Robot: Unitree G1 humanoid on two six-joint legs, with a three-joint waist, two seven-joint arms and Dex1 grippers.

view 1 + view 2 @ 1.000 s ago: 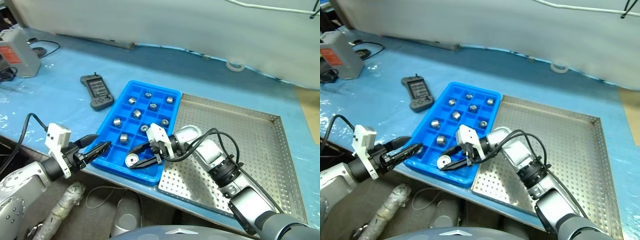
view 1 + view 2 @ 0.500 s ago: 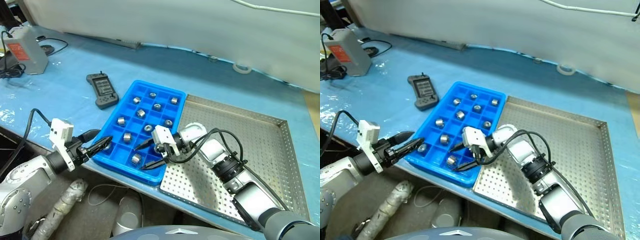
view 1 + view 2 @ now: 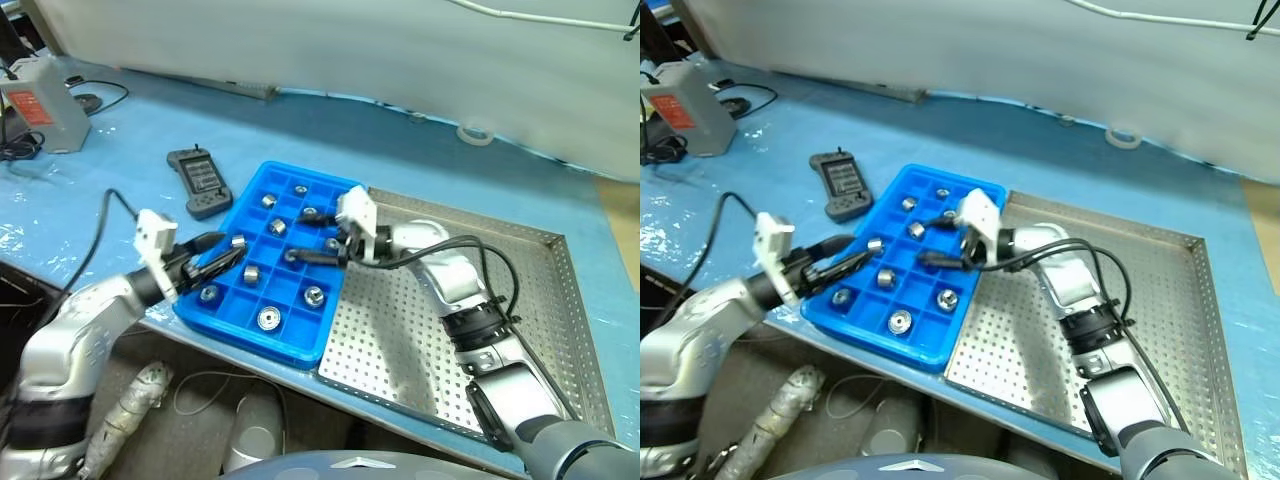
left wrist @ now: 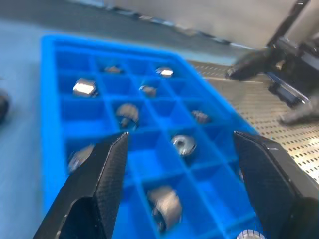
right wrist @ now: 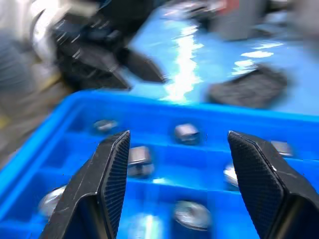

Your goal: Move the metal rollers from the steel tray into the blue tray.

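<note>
**Q:** Blue plastic or bare steel, which tray has the parts now?

**A:** All the metal rollers I can find sit in the blue tray, one to a square compartment, spread from its far row to its near row. One lies flat in a near compartment with its central hole facing up. Several compartments are empty.

**Q:** And the steel tray?

**A:** The steel tray lies just right of the blue one, their long edges touching. Its perforated bottom looks bare wherever it can be seen, though the right arm covers part of it. I judge the transfer finished or very nearly so.

**Q:** What are the grippers doing?

**A:** The right gripper reaches leftward over the blue tray's middle, jaws apart and empty. The left gripper hangs at that tray's left edge, jaws also apart, holding nothing. A dark handheld controller rests on the blue-covered table, just left of the blue tray.
</note>
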